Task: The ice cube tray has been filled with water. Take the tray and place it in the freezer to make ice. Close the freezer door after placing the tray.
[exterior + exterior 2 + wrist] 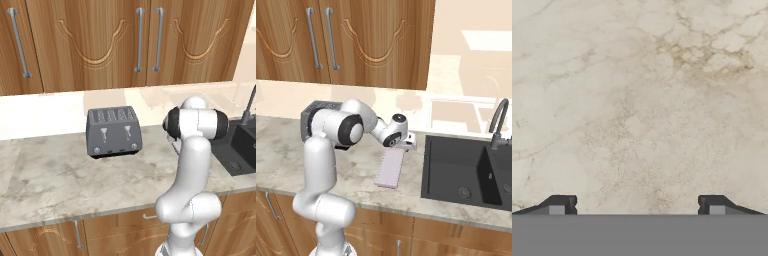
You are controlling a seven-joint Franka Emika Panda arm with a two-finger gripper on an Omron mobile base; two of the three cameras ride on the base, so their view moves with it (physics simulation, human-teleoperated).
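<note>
Lying flat on the worktop (356, 165) at centre frame in the right base view, the ice cube tray (390, 169) was seen just below the gripper (637, 202), long axis running toward it; jaws were held apart.

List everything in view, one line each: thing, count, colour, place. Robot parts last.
ice cube tray: one, pale lilac-white, flat on the counter between toaster and sink, below the hand
toaster: one, dark grey, four slots, on the counter against the wall
counter: one, beige-grey marble, across the scene
sink: one, black basin, set into the counter on the right
faucet: one, dark grey, behind the sink
upper cabinets: wood doors with grey bar handles, above the counter
lower cabinets: wood fronts, under the counter
arm: one, white with dark joints, reaching over the counter
gripper: one, dark finger tips spread wide, above bare marble
</note>
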